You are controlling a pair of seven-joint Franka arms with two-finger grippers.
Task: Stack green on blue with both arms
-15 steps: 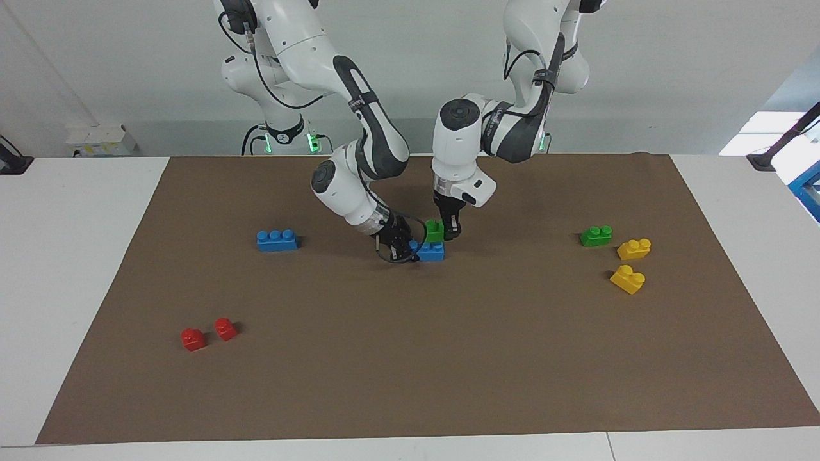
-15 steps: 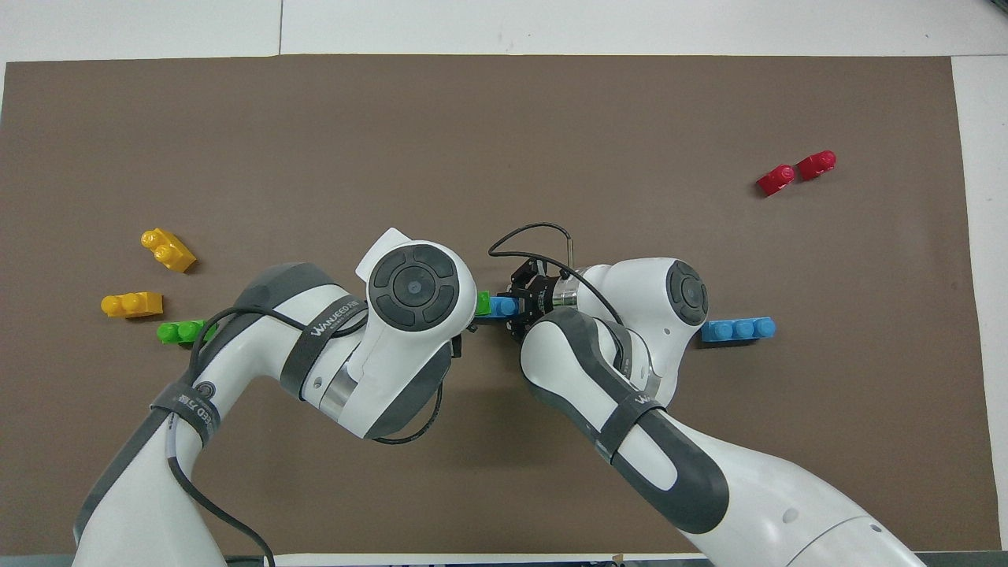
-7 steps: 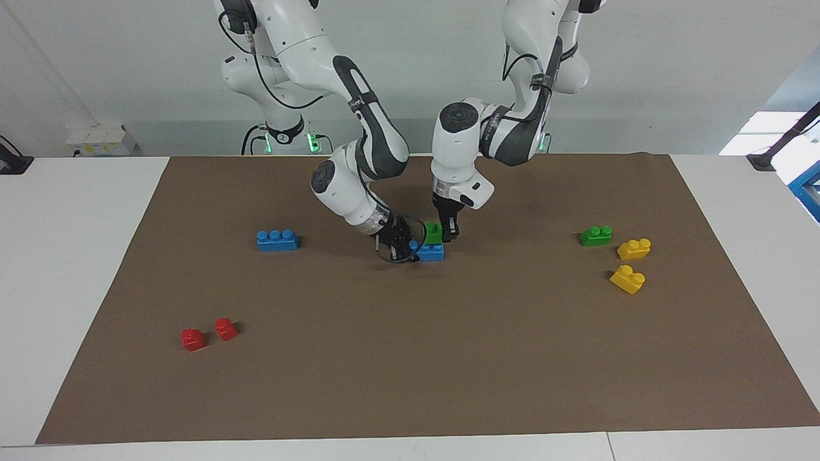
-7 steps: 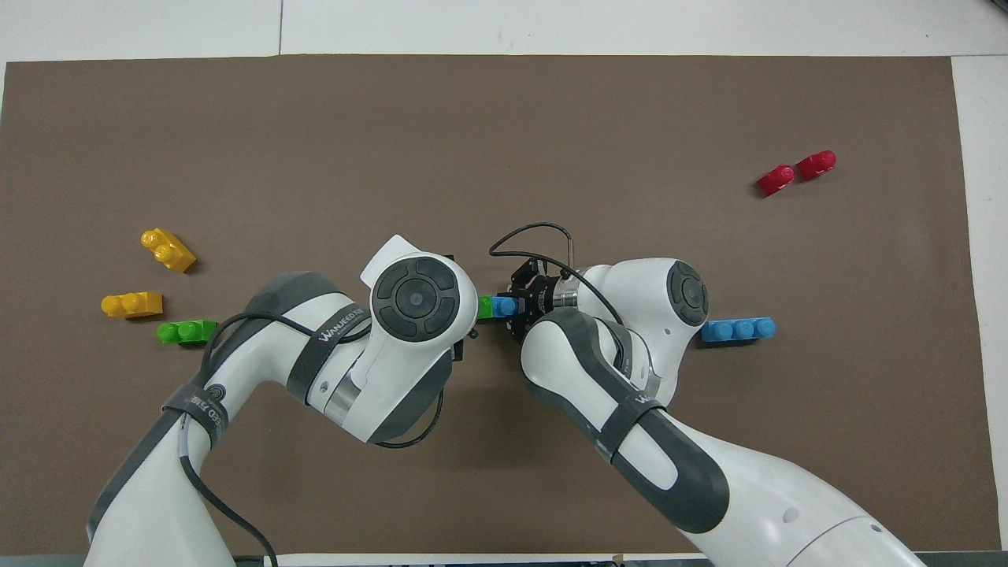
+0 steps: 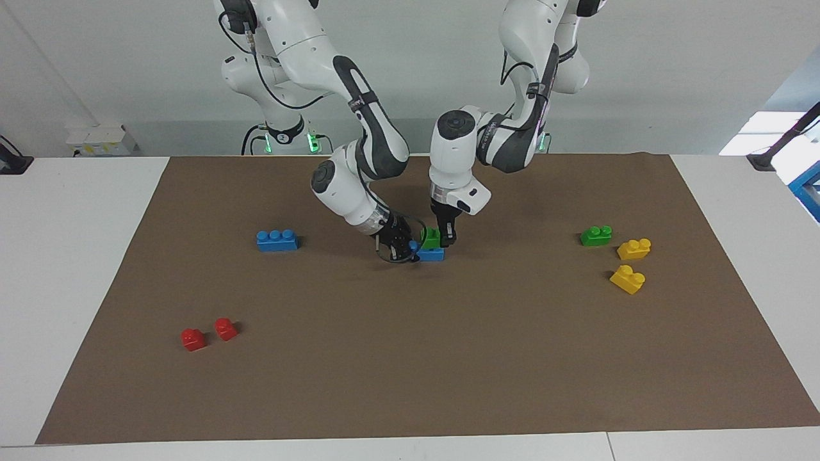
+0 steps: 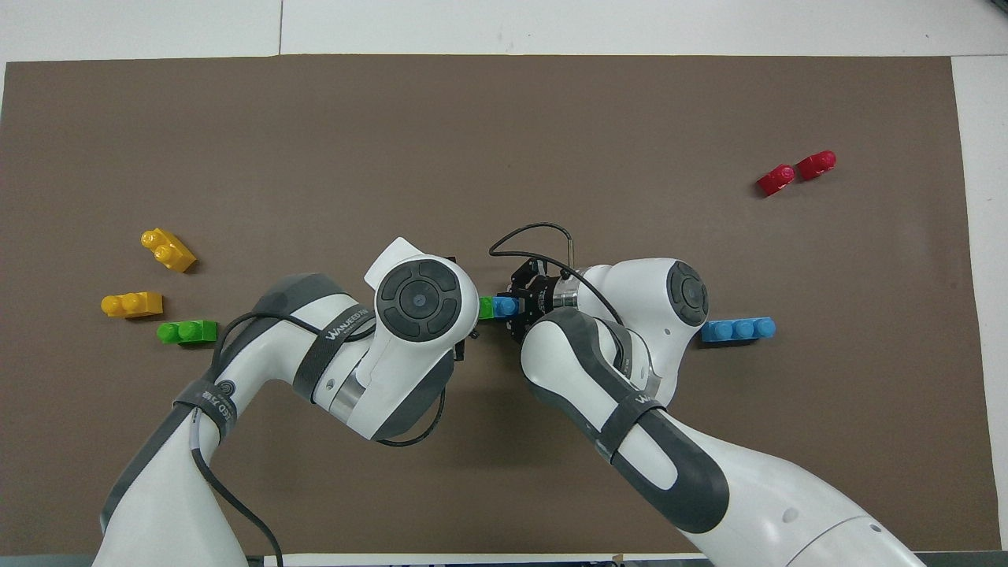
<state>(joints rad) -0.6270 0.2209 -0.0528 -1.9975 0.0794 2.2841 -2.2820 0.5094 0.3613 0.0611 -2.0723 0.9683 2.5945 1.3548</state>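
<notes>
A green brick (image 5: 430,239) sits on top of a blue brick (image 5: 432,255) near the middle of the brown mat (image 5: 410,358). My left gripper (image 5: 442,238) comes straight down and is shut on the green brick. My right gripper (image 5: 405,246) reaches in low and tilted, shut on the end of the blue brick toward the right arm's end. In the overhead view only a strip of green (image 6: 486,307) and of blue (image 6: 504,305) shows between the two wrists. There the left gripper is hidden under its own wrist, while the right gripper (image 6: 524,303) shows.
A second blue brick (image 5: 277,240) lies toward the right arm's end. A second green brick (image 5: 596,235) and two yellow bricks (image 5: 633,248) (image 5: 627,279) lie toward the left arm's end. Two red bricks (image 5: 193,339) (image 5: 225,328) lie farther from the robots.
My left gripper has lowered the green brick onto the blue brick and shifted slightly toward the right gripper. The right gripper has held the blue brick still.
</notes>
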